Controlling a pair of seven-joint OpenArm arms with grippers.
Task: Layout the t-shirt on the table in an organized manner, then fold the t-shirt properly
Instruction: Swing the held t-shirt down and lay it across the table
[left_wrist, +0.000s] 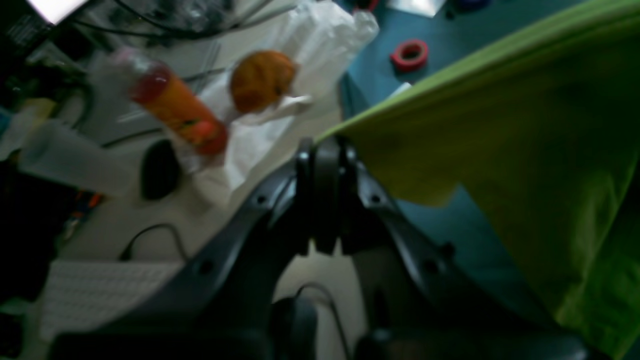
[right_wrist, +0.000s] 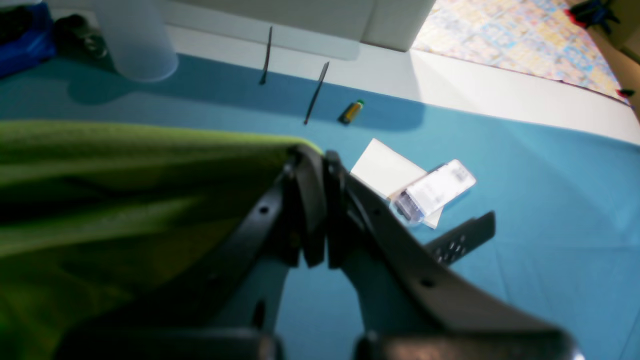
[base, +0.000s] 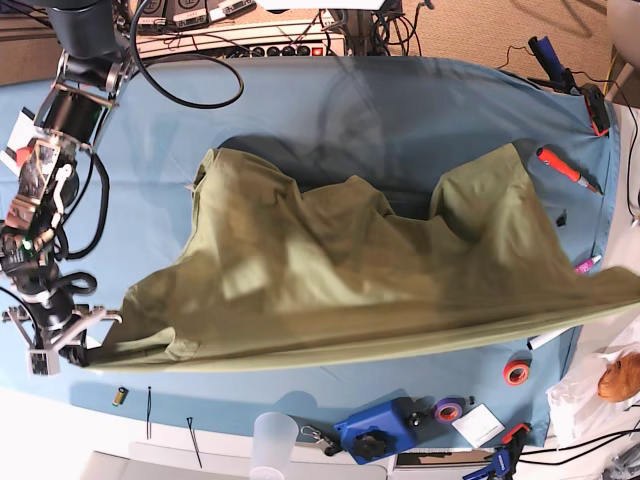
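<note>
My left jaws (left_wrist: 325, 145) are clamped on one corner of the shirt (base: 340, 280), my right jaws (right_wrist: 312, 155) on the opposite corner. The hem stretches taut between them, lifted, while the rest drapes onto the blue surface (base: 400, 110).

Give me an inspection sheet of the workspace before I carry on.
Surface: table, blue cloth, white rim.
Job's things: t-shirt, olive, stretched between both arms, far part on the cloth.
Clutter: red tape roll, blue tool, plastic cup, red marker, cable ties.
End effectors: left end effector shut on a t-shirt corner; right end effector shut on the opposite corner.
Cables: black cable looping onto the cloth.
Surroundings: side desk with orange bottle, white bag.
</note>
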